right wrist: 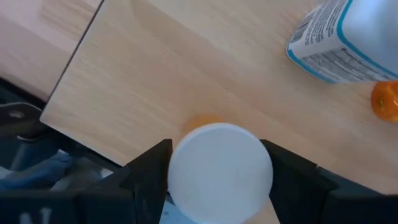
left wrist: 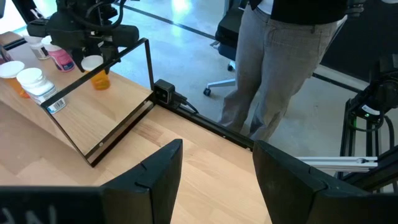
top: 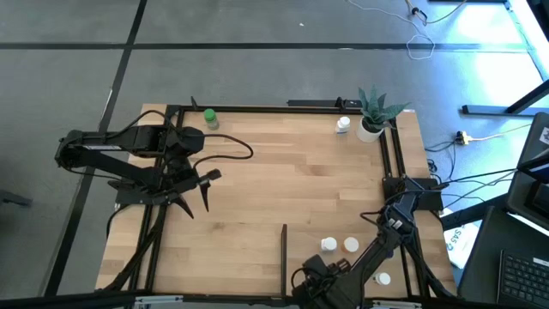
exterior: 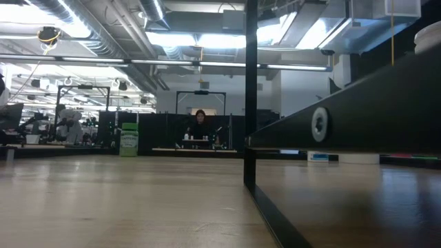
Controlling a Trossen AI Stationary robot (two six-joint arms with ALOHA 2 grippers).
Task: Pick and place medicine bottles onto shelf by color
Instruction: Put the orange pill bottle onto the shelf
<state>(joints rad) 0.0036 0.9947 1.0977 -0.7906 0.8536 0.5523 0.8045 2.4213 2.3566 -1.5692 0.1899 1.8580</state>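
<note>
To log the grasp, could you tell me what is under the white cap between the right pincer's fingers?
Under the white cap between the right pincer fingers, an orange sliver shows against the wood shelf; the cap covers the rest.

White-capped orange bottle (right wrist: 219, 167), light-wood shelf (right wrist: 161, 74)

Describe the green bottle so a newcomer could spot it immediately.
Look at the wooden table from above, then at its far edge on the left arm's side. The green bottle stands there alone by the black frame rail, the only all-green bottle; the others are white-capped.

Pale matt wood-plank shelf (right wrist: 186, 74), smooth white plastic bottle cap (right wrist: 219, 171), matt black end effector fingers (right wrist: 146, 171).
</note>
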